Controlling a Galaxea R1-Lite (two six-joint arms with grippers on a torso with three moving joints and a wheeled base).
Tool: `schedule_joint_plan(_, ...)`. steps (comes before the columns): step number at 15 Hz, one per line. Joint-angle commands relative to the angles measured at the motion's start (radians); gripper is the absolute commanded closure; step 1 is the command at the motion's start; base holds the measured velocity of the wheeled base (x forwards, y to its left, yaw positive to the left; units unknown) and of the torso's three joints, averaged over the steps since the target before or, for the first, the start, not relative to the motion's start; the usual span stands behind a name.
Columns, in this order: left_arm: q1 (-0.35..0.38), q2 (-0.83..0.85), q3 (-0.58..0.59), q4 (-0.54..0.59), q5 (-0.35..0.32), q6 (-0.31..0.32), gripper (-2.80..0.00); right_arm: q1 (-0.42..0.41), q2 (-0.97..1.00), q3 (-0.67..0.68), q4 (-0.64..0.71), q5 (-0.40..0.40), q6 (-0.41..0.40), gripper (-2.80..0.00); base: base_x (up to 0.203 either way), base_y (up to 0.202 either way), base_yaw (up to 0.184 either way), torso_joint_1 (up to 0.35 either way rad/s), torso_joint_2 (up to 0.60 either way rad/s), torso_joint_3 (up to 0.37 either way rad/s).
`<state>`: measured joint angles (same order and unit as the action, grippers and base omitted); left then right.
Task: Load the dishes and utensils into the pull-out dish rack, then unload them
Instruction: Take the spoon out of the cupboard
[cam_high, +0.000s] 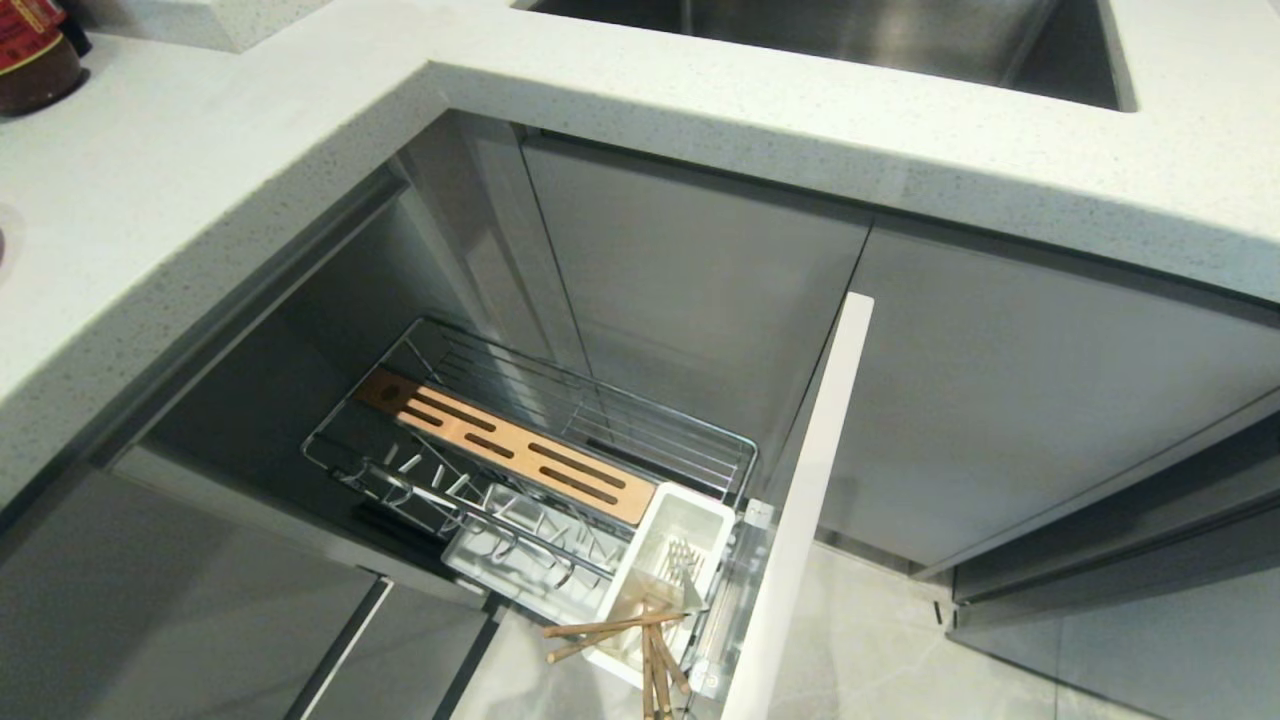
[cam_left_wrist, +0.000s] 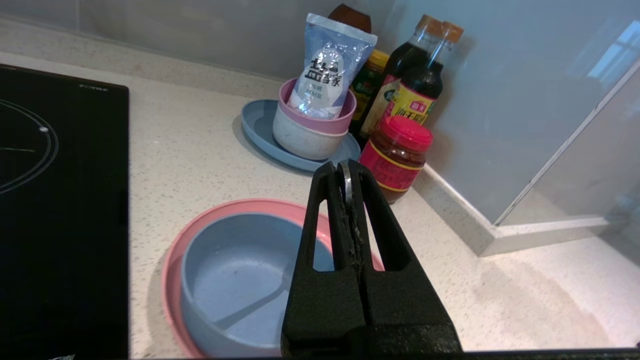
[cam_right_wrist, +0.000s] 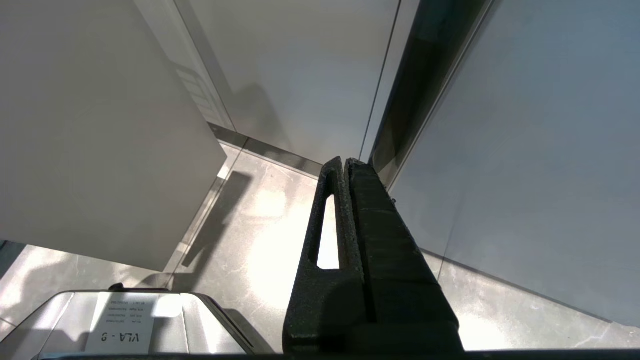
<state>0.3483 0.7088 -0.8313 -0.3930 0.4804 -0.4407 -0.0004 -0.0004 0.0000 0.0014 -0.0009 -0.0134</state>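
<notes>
The left gripper (cam_left_wrist: 346, 172) hangs over the worktop (cam_left_wrist: 200, 150) with its jaws pressed together on a thin silver metal piece, likely cutlery, though only its edge shows. Below them sits the blue bowl (cam_left_wrist: 235, 280) inside the pink plate (cam_left_wrist: 172, 260). Beyond stand stacked bowls (cam_left_wrist: 310, 132) on a blue-grey plate (cam_left_wrist: 255, 125), bottles (cam_left_wrist: 415, 85) and a red-lidded jar (cam_left_wrist: 397, 155). The rack (cam_high: 520, 450) is pulled out, chopsticks (cam_high: 625, 630) in its white cup (cam_high: 665, 560). The right gripper (cam_right_wrist: 346, 165) hangs by the cabinets, jaws shut and empty.
</notes>
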Motion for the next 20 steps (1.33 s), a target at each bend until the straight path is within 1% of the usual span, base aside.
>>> schedule_joint_plan(1,0.001,0.029,-0.012,0.001,0.004,-0.017,0.00,0.000,0.000,0.000,0.000,0.000,0.000,0.00,0.000,0.000,0.000,0.000,0.00,0.000)
schedule_joint_plan(3,0.002,0.052,-0.050,0.072,0.001,-0.049,0.00,0.000,0.000,0.000,0.000,0.001,0.000,0.00,0.000,0.000,0.000,0.000,0.00,0.000)
schedule_joint_plan(5,0.003,0.097,-0.109,0.171,-0.009,-0.102,0.00,0.000,0.000,0.000,0.000,0.000,0.000,0.00,0.000,0.000,0.000,0.000,0.00,0.000)
schedule_joint_plan(9,0.010,0.185,-0.215,0.287,-0.029,-0.176,0.00,0.000,0.000,0.000,0.000,0.000,0.000,0.00,0.000,0.000,0.000,0.000,0.00,0.000)
schedule_joint_plan(13,0.040,0.238,-0.259,0.292,-0.029,-0.187,0.00,-0.001,0.000,0.000,0.000,0.001,0.000,0.00,0.000,0.000,0.000,0.000,0.00,0.000)
schedule_joint_plan(20,0.087,0.302,-0.267,0.281,-0.037,-0.194,0.00,-0.001,0.000,0.000,0.000,0.000,0.000,0.00,0.000,0.000,0.000,0.000,0.00,0.000)
